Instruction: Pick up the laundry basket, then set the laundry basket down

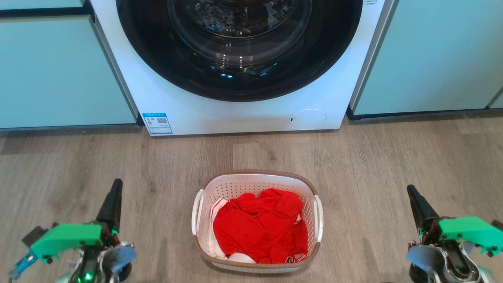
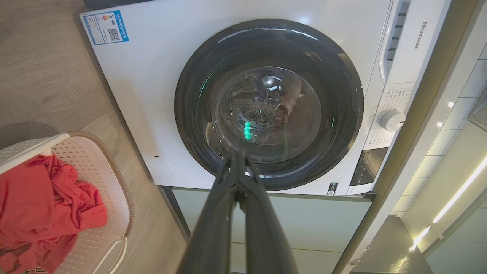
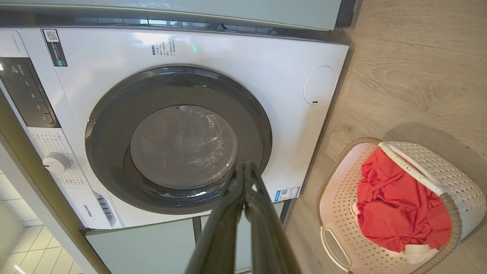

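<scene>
At our left, the left gripper (image 1: 115, 188) is held well above the wooden floor (image 1: 63, 165). Its two dark fingers are pressed together and hold nothing, and the left wrist view shows them meeting at the tips.

Moving across, the laundry basket (image 1: 255, 184) stands upright on the floor in front of the washing machine (image 1: 235, 116), a little apart from it. It has red and white clothing (image 1: 259, 228) heaped inside and a white handle (image 1: 197, 212) on each side.

At our right, the right gripper (image 1: 412, 192) mirrors the left, its fingers closed on each other and empty.

We judge that this fits either a basket waiting to be lifted or one already set back down, and the scene does not settle which. Either way, we reckon this basket handles best by both side handles at once, kept level so the clothing stays in. It lies between the two grippers, roughly midway and well apart from each.
</scene>
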